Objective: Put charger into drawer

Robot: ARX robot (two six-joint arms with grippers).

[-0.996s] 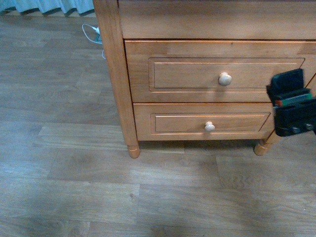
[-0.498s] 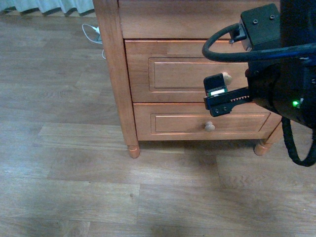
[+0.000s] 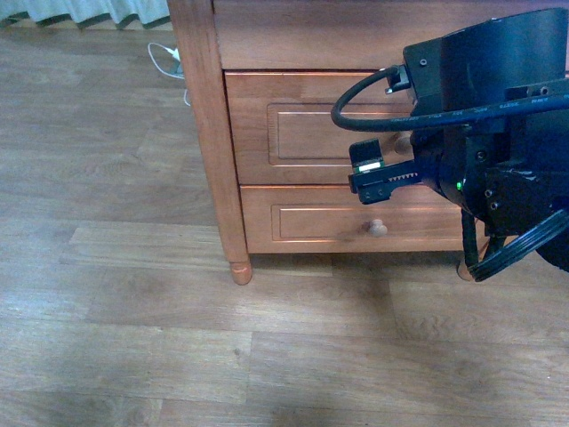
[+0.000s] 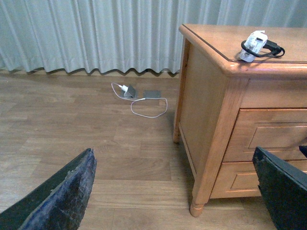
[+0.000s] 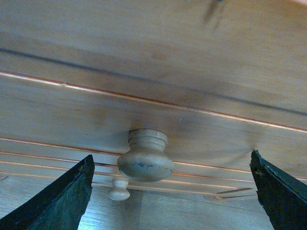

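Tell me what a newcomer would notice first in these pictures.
The bulky black right arm fills the right of the front view, before the upper drawer. Its wrist view shows the right gripper open, the drawer's pale round knob framed between its fingers. A white charger wrapped in black cable lies on the cabinet top.

So the bulky black right arm (image 3: 498, 116) was reaching forward on the right of the front view. A thick black cable (image 3: 373, 93) looped off its wrist, and a tiny green light (image 3: 458, 186) glowed on the housing. Its black two-fingered right gripper (image 5: 171, 158) had the jaws spread wide. One finger (image 3: 365, 156) stuck out on the left, just above a toothed rail (image 3: 400, 181). The black left gripper (image 4: 172, 152) was spread just as wide, dark fingertips far apart in its own wrist view.
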